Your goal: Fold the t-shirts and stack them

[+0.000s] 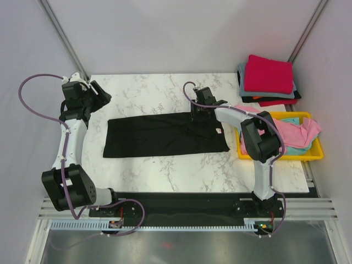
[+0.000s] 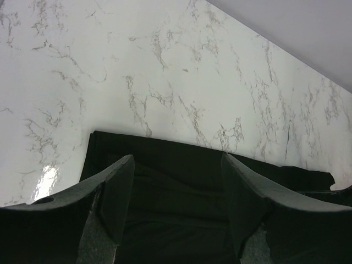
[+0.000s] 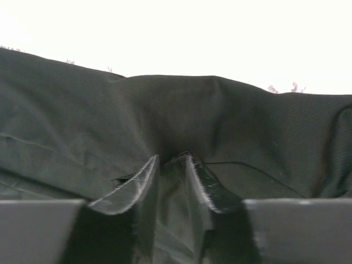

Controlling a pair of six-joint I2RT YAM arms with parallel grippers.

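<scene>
We see the black tee (image 1: 165,135) lying flat at the centre of the table (image 1: 154,91), folded into a long band that runs from nine o'clock to three o'clock. Its white label (image 1: 218,131) sits near the three o'clock end.

The right arm rises from its base at five o'clock and bends at the elbow above the tray (image 1: 318,149). Its forearm reaches across to the far edge of the band, at about one o'clock. In the wrist view the right claw (image 3: 172,158) points down into the cloth. Its fingers (image 3: 144,179) stand close together, with a ridge of black fabric between them.

The left arm climbs from its base at seven o'clock, and its wrist is up at ten o'clock. The left claw (image 2: 177,158) hangs above the nine o'clock end of the band. Its fingers stand wide apart and nothing is between them.

At three o'clock the yellow tray holds a loose pink tee (image 1: 300,131) and a teal tee (image 1: 294,149). At two o'clock, on the table corner, a red tee (image 1: 268,74) tops a folded pile (image 1: 242,82).
</scene>
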